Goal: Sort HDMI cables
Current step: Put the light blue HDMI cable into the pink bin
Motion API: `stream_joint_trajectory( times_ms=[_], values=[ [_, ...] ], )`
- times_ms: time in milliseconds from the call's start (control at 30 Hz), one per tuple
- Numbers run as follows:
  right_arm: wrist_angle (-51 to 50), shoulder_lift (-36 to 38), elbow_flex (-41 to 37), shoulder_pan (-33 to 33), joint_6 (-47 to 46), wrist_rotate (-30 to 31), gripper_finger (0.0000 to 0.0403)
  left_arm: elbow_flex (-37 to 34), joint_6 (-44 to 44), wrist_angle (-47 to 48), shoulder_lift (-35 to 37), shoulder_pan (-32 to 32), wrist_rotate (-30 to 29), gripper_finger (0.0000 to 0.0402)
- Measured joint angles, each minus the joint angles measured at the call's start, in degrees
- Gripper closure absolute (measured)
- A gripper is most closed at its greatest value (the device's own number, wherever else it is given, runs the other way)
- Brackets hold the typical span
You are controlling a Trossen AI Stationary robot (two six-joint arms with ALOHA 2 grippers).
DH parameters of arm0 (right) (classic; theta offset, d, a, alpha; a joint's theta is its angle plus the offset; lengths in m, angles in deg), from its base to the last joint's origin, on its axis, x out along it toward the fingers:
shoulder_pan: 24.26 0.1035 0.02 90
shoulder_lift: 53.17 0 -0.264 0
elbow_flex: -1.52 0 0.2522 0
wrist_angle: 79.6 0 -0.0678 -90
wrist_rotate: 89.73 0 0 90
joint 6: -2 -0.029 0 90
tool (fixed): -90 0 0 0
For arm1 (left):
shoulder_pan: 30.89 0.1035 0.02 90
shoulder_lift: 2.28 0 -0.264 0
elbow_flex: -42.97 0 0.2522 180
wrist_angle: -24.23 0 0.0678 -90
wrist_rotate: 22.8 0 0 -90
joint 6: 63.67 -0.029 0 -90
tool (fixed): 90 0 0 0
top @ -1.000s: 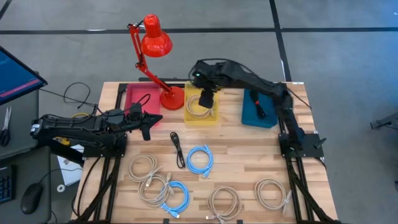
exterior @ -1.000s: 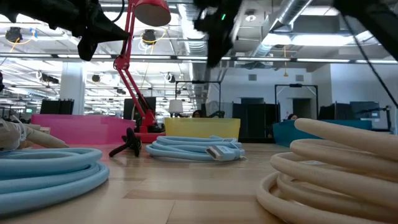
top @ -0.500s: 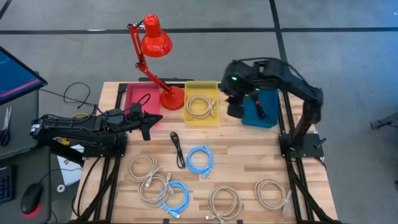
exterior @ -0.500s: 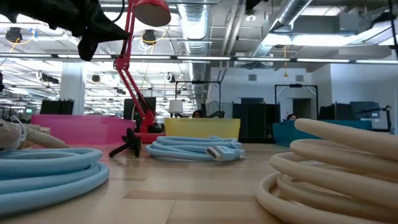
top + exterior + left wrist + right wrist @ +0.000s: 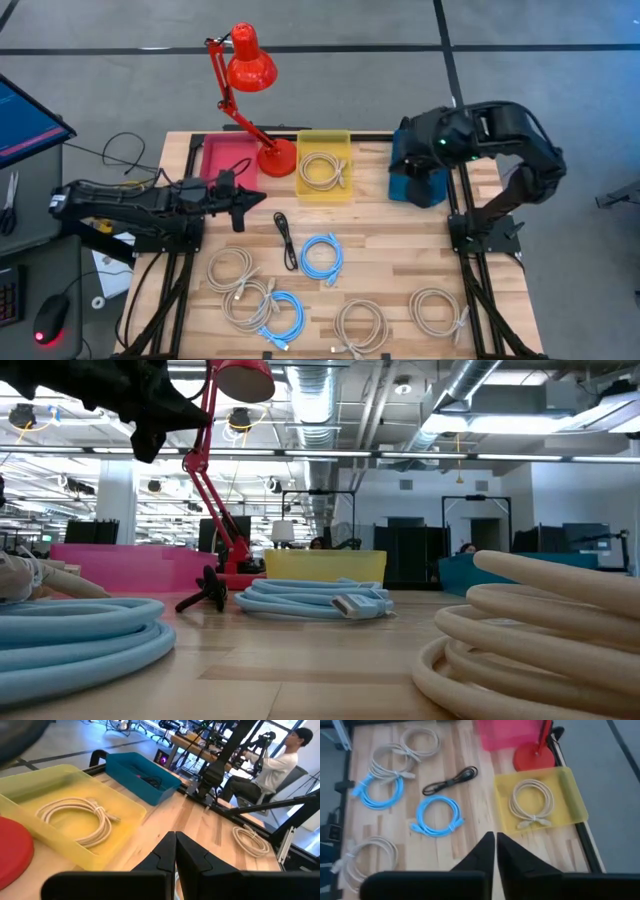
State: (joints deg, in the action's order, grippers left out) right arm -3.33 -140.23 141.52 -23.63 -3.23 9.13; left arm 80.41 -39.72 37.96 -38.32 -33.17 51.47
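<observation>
Left claw (image 5: pixel 252 197): pinched shut with nothing in it, held above the table (image 5: pixel 400 250) at its left side, just in front of the pink tray (image 5: pixel 222 156).
Right claw (image 5: pixel 495 851): fingers pressed together and empty; the arm is folded high over the blue tray (image 5: pixel 412 180) at the far right.
Already sorted: one beige coil (image 5: pixel 322 170) lies in the yellow tray (image 5: pixel 325 190); a black cable (image 5: pixel 150 781) lies in the blue tray.
Loose black cable (image 5: pixel 287 241): folded long on the bare table, near the middle, its long axis running far to near with a slight lean.
Loose blue coils: one (image 5: pixel 322 256) just right of the black cable, one (image 5: pixel 283 317) at the near edge, overlapping a beige coil (image 5: pixel 243 303).
Other loose beige coils: (image 5: pixel 229 266) near left, (image 5: pixel 361 326) near middle, (image 5: pixel 436 311) near right.
Key relation: the loose black cable lies just right of and nearer than the left claw, while the right claw is well apart from it, far and to the right. The left arm is plainly the closer one.
Judgement: for a clean pinch, the fingers should close across the black cable's long axis, not along it.
Red lamp (image 5: pixel 250 60): its base sits between the pink and yellow trays, a thing to avoid on any carry to the far trays.
</observation>
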Motion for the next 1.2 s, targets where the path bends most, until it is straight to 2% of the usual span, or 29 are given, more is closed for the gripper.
stream_joint_trajectory(
  times_ms=[167, 333, 667, 967, 1200],
  values=[
    [-0.02, 5.59, -10.81, 1.74, -5.23, 4.95, 0.0399, 0.00, -0.13, -2.60, -3.09, -1.33, -0.07, 0.0392],
    [1.25, 12.47, -25.17, 2.41, -10.76, 6.96, 0.0402, 1.25, -0.12, -3.15, -5.66, -3.52, -0.11, 0.0392],
    [19.18, 26.63, -50.36, 3.16, -18.31, 9.52, 0.0402, 10.25, -2.73, -1.53, -15.82, -6.37, -1.12, 0.0396],
    [22.16, 33.45, -62.89, 3.14, -28.53, 17.59, 0.0403, 23.77, 2.08, 15.91, -28.62, -6.46, -2.71, 0.0397],
    [23.87, 34.31, -69.81, 3.11, -32.94, 23.72, 0.0403, 29.33, 8.06, 17.10, -35.99, -8.06, -2.67, 0.0398]
  ],
)
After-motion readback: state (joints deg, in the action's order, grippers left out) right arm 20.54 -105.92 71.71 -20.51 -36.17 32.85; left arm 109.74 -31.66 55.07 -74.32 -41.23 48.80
